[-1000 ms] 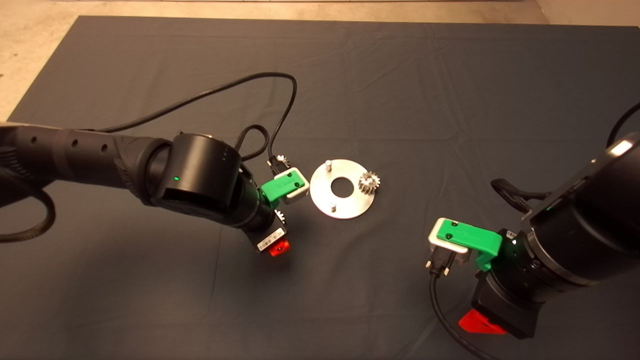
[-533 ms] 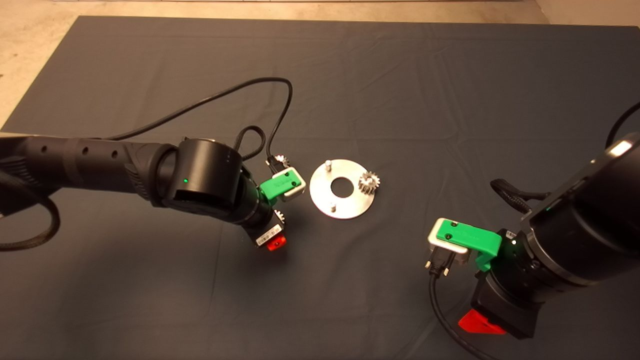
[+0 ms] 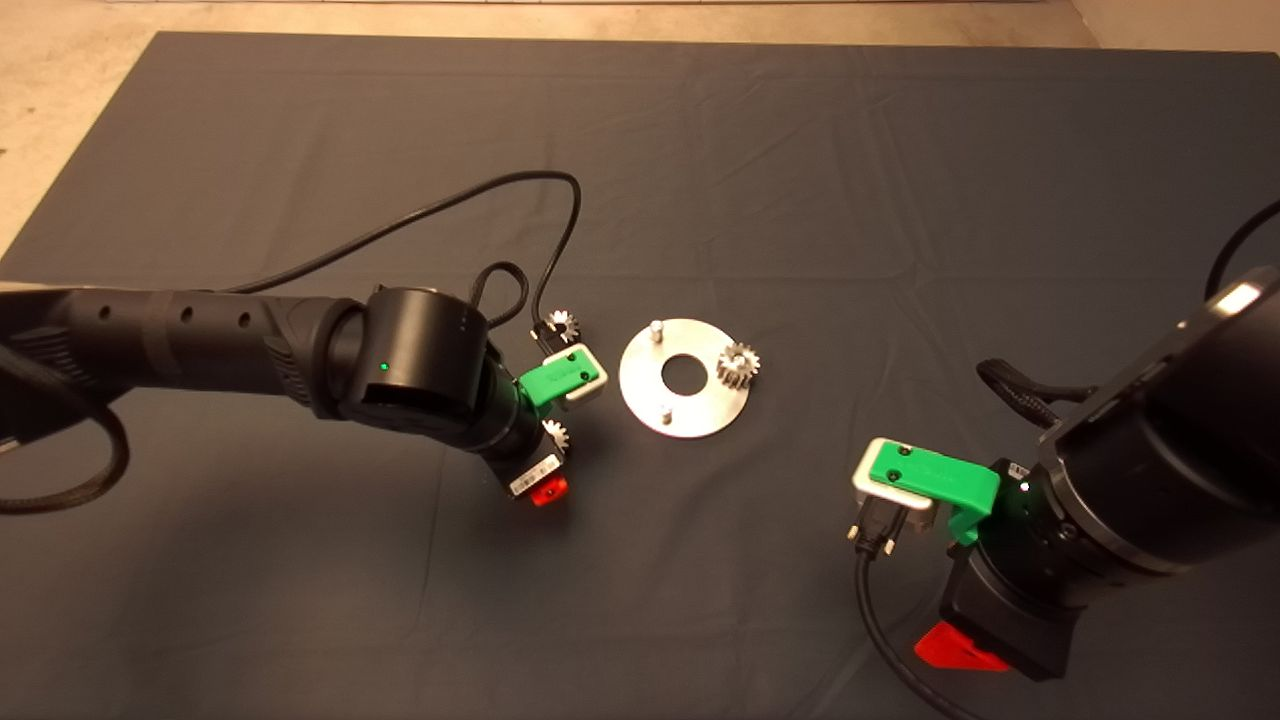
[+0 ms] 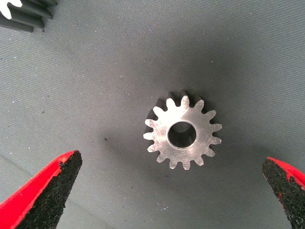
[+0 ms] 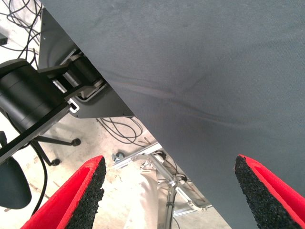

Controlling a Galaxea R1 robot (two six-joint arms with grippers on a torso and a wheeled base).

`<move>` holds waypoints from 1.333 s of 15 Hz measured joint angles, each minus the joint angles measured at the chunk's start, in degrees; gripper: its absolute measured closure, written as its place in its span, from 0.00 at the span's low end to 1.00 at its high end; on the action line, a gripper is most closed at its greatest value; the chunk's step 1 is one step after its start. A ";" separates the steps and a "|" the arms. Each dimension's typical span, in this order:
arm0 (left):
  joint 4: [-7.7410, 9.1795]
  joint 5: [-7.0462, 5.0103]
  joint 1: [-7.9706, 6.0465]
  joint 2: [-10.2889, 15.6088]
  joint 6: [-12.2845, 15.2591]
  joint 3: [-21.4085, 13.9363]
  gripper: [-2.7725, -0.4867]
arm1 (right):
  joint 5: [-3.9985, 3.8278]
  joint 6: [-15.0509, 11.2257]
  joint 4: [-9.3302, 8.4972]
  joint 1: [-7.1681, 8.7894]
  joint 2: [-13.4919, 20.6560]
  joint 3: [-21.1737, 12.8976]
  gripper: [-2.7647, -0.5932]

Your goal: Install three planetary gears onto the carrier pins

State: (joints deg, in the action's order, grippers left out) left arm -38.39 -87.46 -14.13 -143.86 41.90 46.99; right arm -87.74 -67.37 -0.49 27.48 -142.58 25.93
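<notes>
One gear point(image 3: 738, 365) already sat on its pin on the disc point(image 3: 700, 410). My left hand point(image 4: 167, 191) hung wide open over a second gear point(image 4: 182, 136) lying flat on the desk point(image 3: 800, 150), beside the disc. Next I judged I must drop, close on its teeth and lift; my right hand point(image 5: 167, 191) waited open near the desk's edge.

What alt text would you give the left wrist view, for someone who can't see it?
A silver planetary gear lies flat on the dark mat, bore up, centred between the open left gripper whose red fingers stand wide apart and clear of it. The toothed edge of a second gear shows at the frame's corner.
</notes>
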 joint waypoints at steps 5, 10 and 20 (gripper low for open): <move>-0.04 0.02 0.02 -0.29 0.00 0.29 0.04 | 0.02 0.00 0.00 0.00 -0.15 0.00 0.35; -0.04 0.02 0.02 -0.66 0.16 0.50 0.10 | 0.00 0.00 0.00 -0.01 -0.15 -0.07 0.35; -0.22 0.02 0.27 -1.10 1.95 2.76 0.23 | 0.02 0.00 0.00 0.00 -0.28 -0.16 0.35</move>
State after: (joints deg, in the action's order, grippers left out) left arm -38.61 -87.43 -13.86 -144.96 43.85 49.75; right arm -87.71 -67.37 -0.49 27.48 -142.86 25.77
